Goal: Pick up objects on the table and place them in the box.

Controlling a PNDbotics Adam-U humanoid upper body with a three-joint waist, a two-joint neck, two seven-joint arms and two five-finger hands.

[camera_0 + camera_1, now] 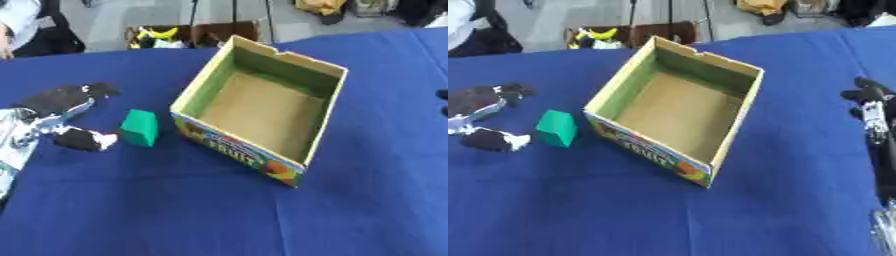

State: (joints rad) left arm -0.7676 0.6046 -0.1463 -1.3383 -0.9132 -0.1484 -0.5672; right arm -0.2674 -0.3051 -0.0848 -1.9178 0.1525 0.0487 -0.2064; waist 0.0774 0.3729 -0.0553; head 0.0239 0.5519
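Fingers (pixel 66 97) of the left hand (pixel 52 112) lie spread and relaxed on the blue tablecloth (pixel 219 215), with the thumb tip (pixel 83 140) reaching toward a green block (pixel 140 128) just beside it; nothing is pinched and the block looks untouched. That block stands between the hand and the open cardboard box (pixel 197 87), close to the box's left wall. Inside, the box shows only its bare brown floor, and fruit printing marks its near side. Over at the right edge, the right hand (pixel 871 102) is held above the cloth, well apart from the box, fingers pointing left.
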